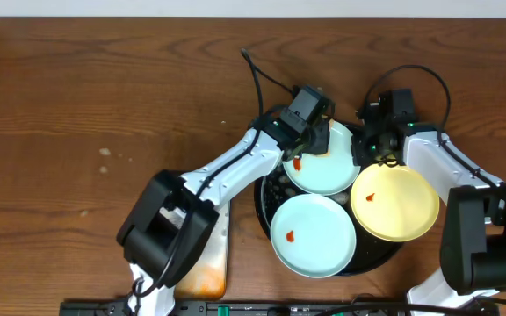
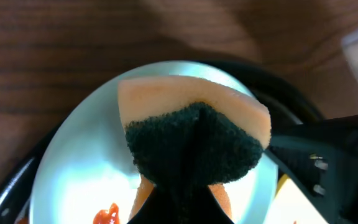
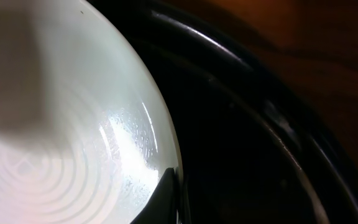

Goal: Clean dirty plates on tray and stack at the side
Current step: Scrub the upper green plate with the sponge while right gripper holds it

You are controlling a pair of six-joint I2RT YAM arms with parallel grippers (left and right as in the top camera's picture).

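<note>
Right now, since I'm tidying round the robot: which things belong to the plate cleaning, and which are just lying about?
Job: upper blue plate, lower blue plate, yellow plate, black tray, sponge in the left gripper.
Lying about: stained metal tray, crumbs.

The left arm [image 1: 232,165] starts at its base low in the overhead view. It stretches out long, up and to the right. Its wrist bends down, so the left pincer [image 1: 299,149] points down. Its jaws are squeezed tight on a sponge [image 2: 191,124].

The right arm [image 1: 436,160] goes up from its base and folds in to the left, like a bent elbow. The right pincer [image 1: 370,145] points down and is closed. The right wrist view shows two dark fingertips [image 3: 165,200], at the bottom. The two pincers are near each other, with a gap between them.
</note>
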